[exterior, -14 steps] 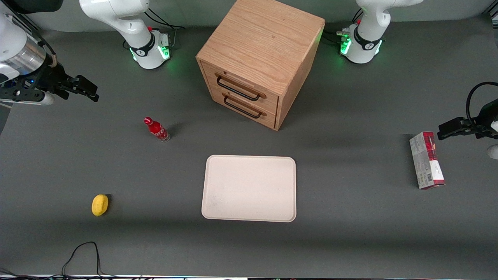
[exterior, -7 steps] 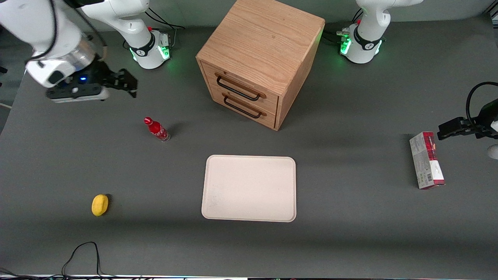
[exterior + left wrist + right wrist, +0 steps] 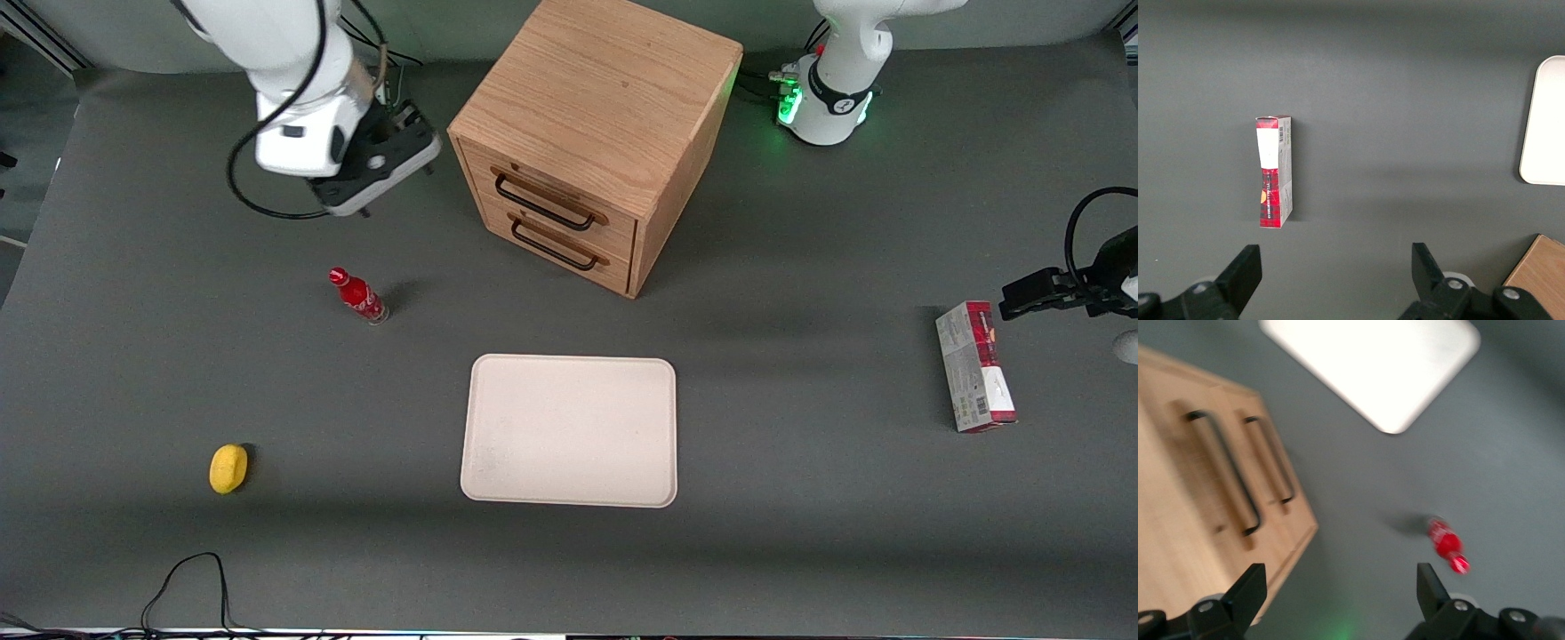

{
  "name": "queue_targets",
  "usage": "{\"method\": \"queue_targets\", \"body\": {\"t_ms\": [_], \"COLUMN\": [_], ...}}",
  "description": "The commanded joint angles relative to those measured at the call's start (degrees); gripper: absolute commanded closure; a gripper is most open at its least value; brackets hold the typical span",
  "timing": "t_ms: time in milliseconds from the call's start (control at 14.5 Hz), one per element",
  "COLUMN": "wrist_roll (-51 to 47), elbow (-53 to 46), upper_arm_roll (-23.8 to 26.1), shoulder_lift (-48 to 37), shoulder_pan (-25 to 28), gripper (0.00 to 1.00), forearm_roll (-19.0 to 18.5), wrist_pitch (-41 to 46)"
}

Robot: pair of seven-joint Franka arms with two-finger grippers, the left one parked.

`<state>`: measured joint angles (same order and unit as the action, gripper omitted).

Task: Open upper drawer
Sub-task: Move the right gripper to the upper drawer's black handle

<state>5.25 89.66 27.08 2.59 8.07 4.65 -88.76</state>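
Observation:
The oak cabinet (image 3: 596, 98) stands at the table's back middle with both drawers shut. The upper drawer (image 3: 569, 191) has a wide black wire handle (image 3: 544, 201); the lower drawer (image 3: 569, 244) sits under it. My right gripper (image 3: 404, 147) hovers beside the cabinet, toward the working arm's end, apart from it and holding nothing. In the right wrist view my gripper (image 3: 1338, 590) is open, and the upper drawer (image 3: 1201, 473) with its handle (image 3: 1228, 477) shows beside the lower drawer's handle (image 3: 1273, 460).
A red bottle (image 3: 358, 296) stands nearer the front camera than my gripper and also shows in the right wrist view (image 3: 1447, 545). A cream tray (image 3: 569, 431) lies in front of the drawers. A yellow fruit (image 3: 228, 468) and a red-and-white box (image 3: 974, 366) lie toward opposite ends.
My right gripper has swung from the working arm's end of the table toward the cabinet and now hovers beside it. The drawers and the other objects have not moved.

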Motion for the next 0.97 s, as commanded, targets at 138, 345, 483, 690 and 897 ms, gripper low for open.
{"method": "queue_targets", "body": {"t_ms": [138, 345, 483, 690, 897], "wrist_roll": [4.68, 5.12, 5.3, 7.84, 7.85], "elbow": [-3.17, -2.12, -0.72, 3.32, 7.53], "upper_arm_roll": [5.52, 8.16, 8.17, 8.17, 8.08], "shoulder_lift": [5.13, 8.55, 10.67, 12.69, 13.49], "shoulder_pan": [-0.07, 0.19, 1.24, 1.25, 1.51], "gripper": [0.0, 0.0, 0.0, 0.0, 0.0], "forearm_roll": [6.07, 5.98, 4.76, 1.59, 0.62], "wrist_pitch": [-0.35, -3.16, -5.79, -11.24, -16.42]}}
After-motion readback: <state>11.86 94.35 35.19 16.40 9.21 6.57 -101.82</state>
